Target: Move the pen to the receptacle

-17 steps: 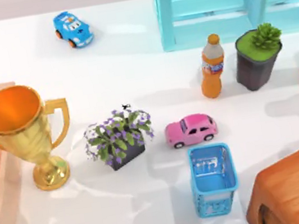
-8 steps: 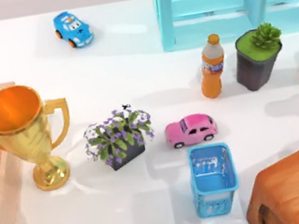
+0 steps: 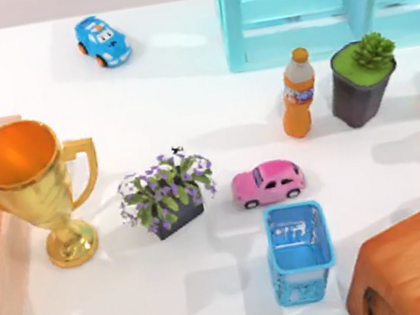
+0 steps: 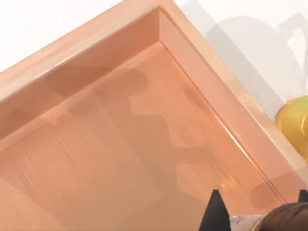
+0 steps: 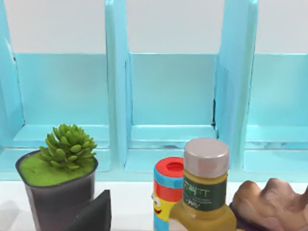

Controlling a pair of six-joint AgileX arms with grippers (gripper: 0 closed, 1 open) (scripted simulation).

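hovering over copper tray (image 4: 144, 144), left gripper (image 4: 257, 211) clamped on pen (image 4: 284, 219); gold trophy (image 3: 35, 185) beside tray.

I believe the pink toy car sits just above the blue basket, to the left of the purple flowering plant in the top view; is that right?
Not quite. The top view shows the pink toy car just above the blue basket, but it sits to the right of the purple flowering plant, not the left.

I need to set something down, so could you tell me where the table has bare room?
Bare patches: between the blue toy car and trophy, and in front of the flower planter, left of the blue basket. Crowded around the orange bottle, succulent pot and wooden block.
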